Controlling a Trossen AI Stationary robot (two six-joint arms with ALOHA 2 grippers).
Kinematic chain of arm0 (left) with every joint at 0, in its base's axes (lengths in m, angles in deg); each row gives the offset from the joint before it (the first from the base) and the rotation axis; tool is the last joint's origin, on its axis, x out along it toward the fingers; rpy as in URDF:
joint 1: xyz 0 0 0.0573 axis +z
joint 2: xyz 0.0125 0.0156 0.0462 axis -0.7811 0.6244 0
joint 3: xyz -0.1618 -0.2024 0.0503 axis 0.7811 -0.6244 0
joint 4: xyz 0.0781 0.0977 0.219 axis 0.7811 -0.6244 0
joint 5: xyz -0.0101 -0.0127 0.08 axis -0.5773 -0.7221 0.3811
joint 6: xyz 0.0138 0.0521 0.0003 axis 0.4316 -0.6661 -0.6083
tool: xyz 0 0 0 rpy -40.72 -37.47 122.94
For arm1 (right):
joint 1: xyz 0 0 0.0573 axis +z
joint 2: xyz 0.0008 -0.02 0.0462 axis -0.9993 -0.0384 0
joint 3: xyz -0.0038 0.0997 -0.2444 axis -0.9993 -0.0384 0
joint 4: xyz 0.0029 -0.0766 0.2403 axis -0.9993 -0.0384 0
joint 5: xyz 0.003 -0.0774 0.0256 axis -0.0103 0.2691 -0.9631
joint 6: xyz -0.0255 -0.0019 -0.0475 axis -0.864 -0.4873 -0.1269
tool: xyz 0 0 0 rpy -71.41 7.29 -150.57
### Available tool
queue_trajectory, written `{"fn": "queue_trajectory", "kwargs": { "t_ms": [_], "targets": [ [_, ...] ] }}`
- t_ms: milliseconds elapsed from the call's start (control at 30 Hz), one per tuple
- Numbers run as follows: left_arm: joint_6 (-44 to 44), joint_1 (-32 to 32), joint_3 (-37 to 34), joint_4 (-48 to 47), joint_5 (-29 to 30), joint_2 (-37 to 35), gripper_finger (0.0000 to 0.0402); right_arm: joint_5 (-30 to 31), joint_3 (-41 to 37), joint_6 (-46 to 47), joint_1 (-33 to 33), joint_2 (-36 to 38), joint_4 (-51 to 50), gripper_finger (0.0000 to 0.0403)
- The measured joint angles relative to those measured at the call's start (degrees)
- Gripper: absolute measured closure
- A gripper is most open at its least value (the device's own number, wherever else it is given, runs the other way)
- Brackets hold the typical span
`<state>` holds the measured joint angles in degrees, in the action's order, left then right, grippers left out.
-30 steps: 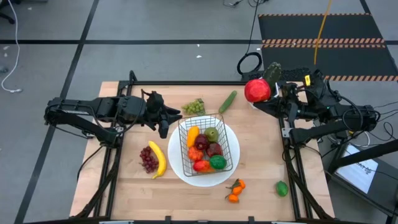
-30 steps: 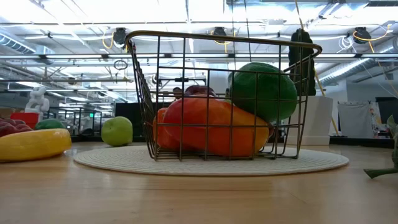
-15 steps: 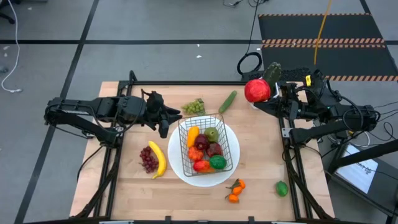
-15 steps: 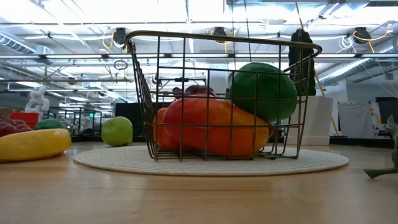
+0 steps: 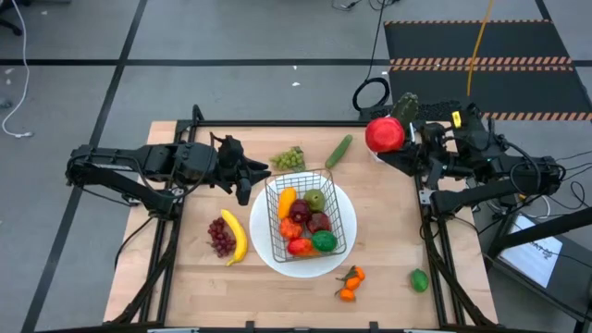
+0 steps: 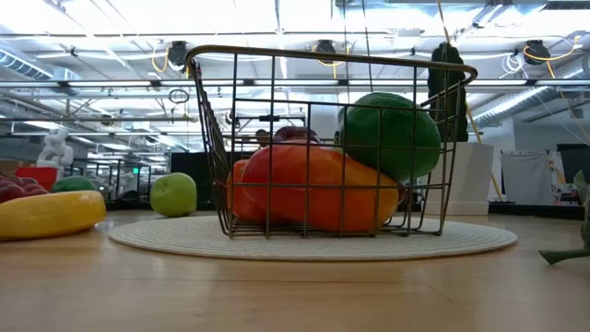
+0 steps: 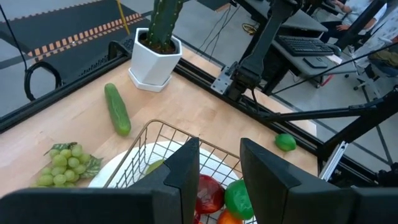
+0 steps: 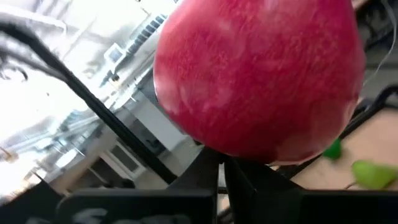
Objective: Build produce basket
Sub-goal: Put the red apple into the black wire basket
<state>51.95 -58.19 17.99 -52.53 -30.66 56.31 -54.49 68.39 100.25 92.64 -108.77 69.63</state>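
The tabletop [image 5: 194,277] is carrying a white plate [image 5: 344,199], and the basket [image 5: 311,215] is sitting on the plate, already holding several pieces of produce. Beside it the banana [image 5: 234,235], purple grapes [image 5: 220,238], green grapes [image 5: 289,159] and cucumber [image 5: 339,151] are lying loose, with tangerines [image 5: 350,283] and a lime [image 5: 419,279] nearer the front edge. The right arm is reaching in from the right side, raised over the far right corner just beside the cactus pot [image 7: 152,60], its right gripper [image 5: 400,141] carrying a red apple [image 5: 383,135]; its fingers are pressing nearly together under the fruit, so the hold looks thin. The likeliest trouble is the round apple rolling off such a narrow pinch during the swing towards the basket, or landing on the heaped fruit and bouncing out. The left arm is waiting stretched along the left side, the left gripper [image 5: 246,176] hanging just beside the basket's far-left rim, fingers [image 7: 186,171] slightly parted and holding nothing, where a wide swing might clip it.
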Motion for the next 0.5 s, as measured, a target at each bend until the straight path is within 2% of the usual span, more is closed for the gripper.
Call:
{"fn": "queue_trajectory", "kwargs": {
  "t_ms": [500],
  "targets": [
    [-0.12,0.0,0.0,0.0,-0.01,0.0,0.0286,0.02,0.0,-33.22,0.0,-0.17,-1.48,0.0398]
  ]
}}
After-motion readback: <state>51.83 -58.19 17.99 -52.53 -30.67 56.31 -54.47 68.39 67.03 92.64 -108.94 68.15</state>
